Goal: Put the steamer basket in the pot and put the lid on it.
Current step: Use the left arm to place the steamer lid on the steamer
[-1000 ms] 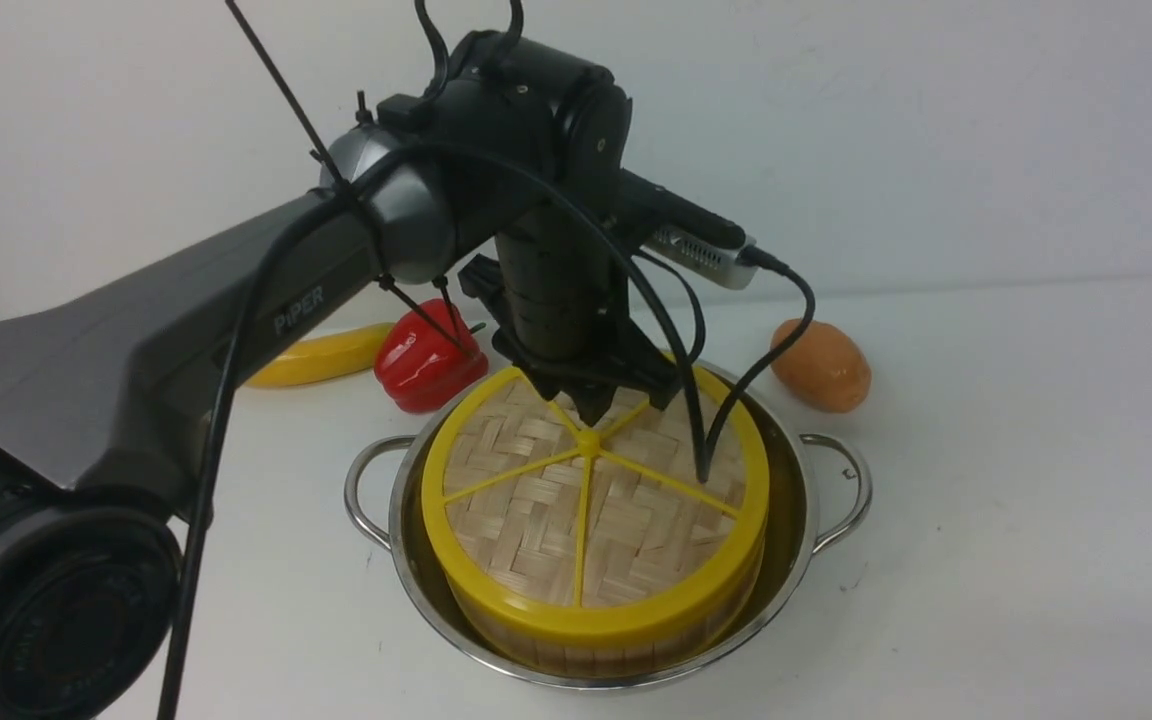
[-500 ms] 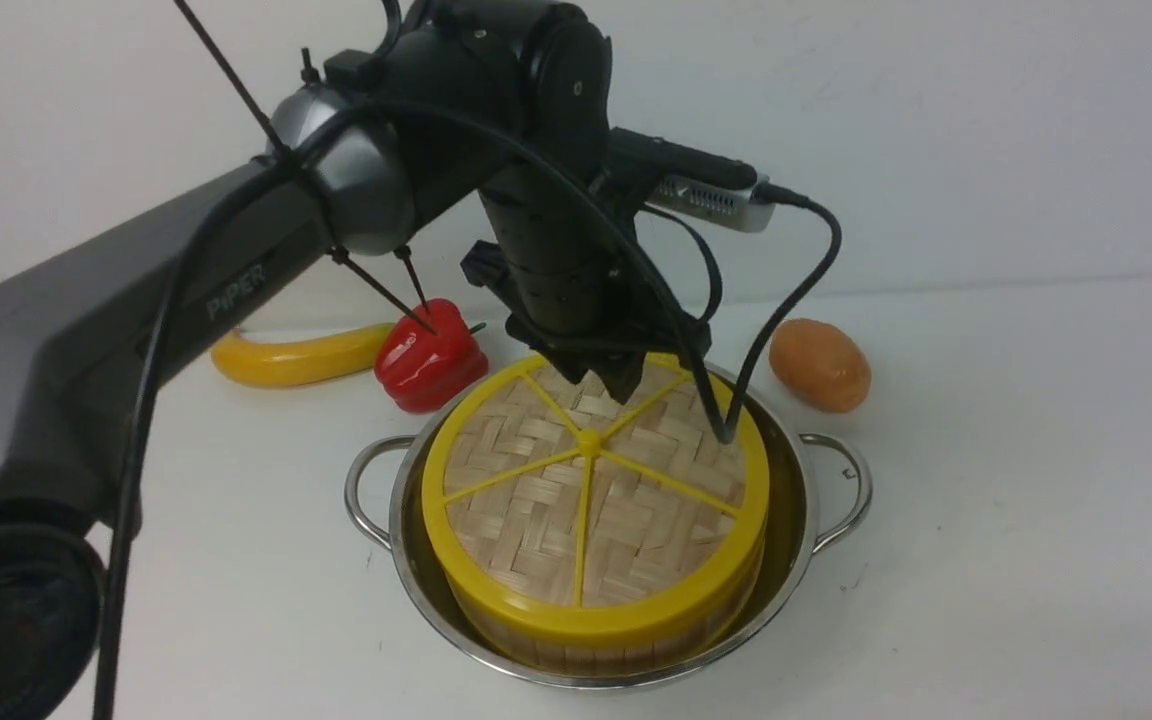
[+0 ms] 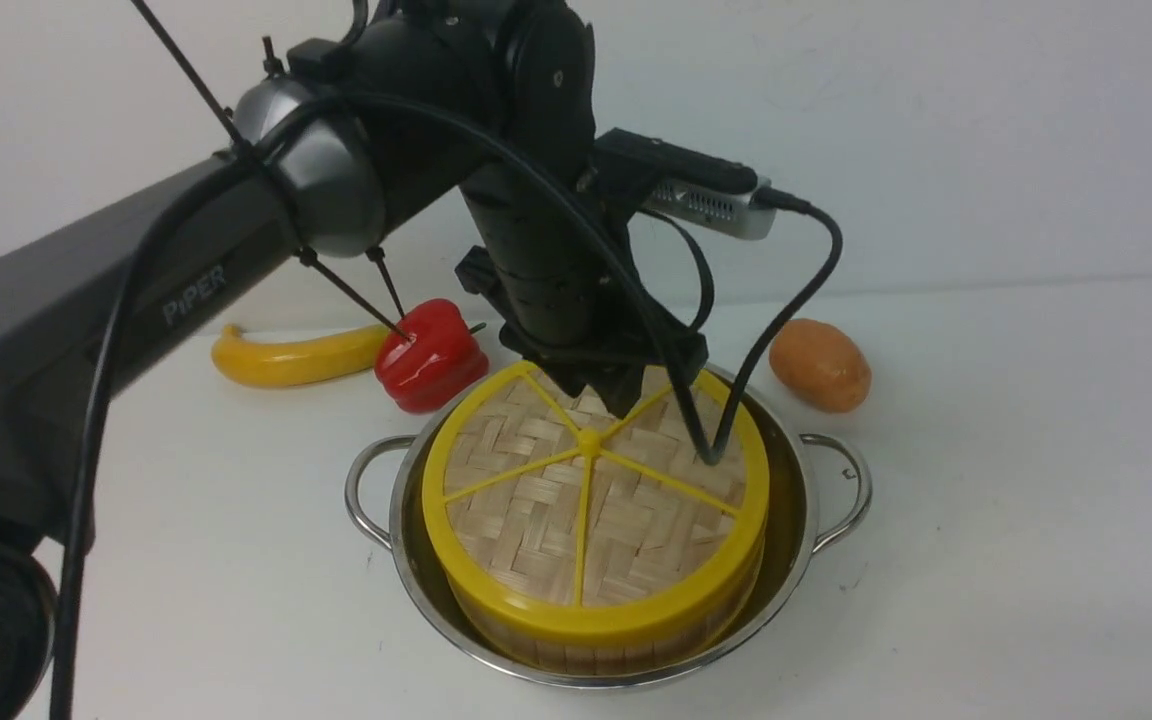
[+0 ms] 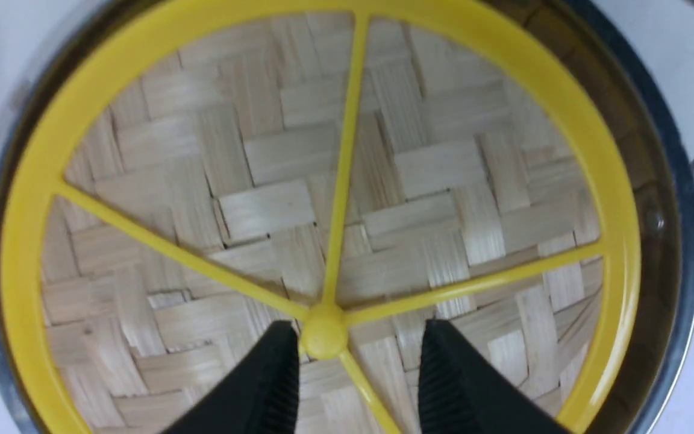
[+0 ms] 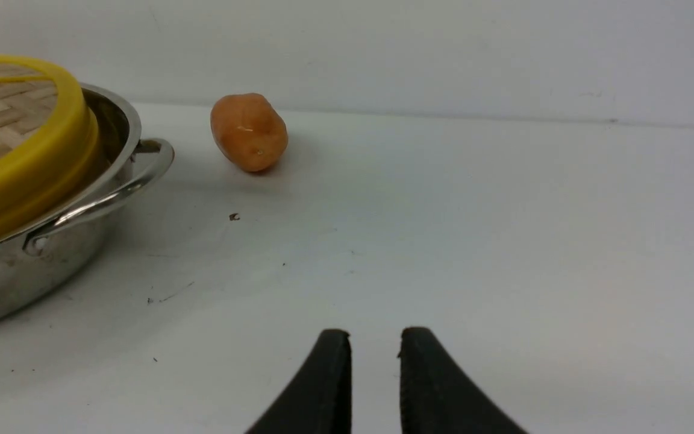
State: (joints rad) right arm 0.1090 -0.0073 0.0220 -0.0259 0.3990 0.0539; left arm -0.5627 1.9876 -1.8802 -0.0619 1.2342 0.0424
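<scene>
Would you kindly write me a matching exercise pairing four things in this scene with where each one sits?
Things:
1. lid
2. pot
3. red pepper
4. potato

Places:
a. alone on the table, behind the pot to its right
b. on top of the steamer basket
c. next to the banana, behind the pot to its left
d. on the table, with the steamer basket inside it

Pairs: 1-b, 2-d, 3-c, 4-a
</scene>
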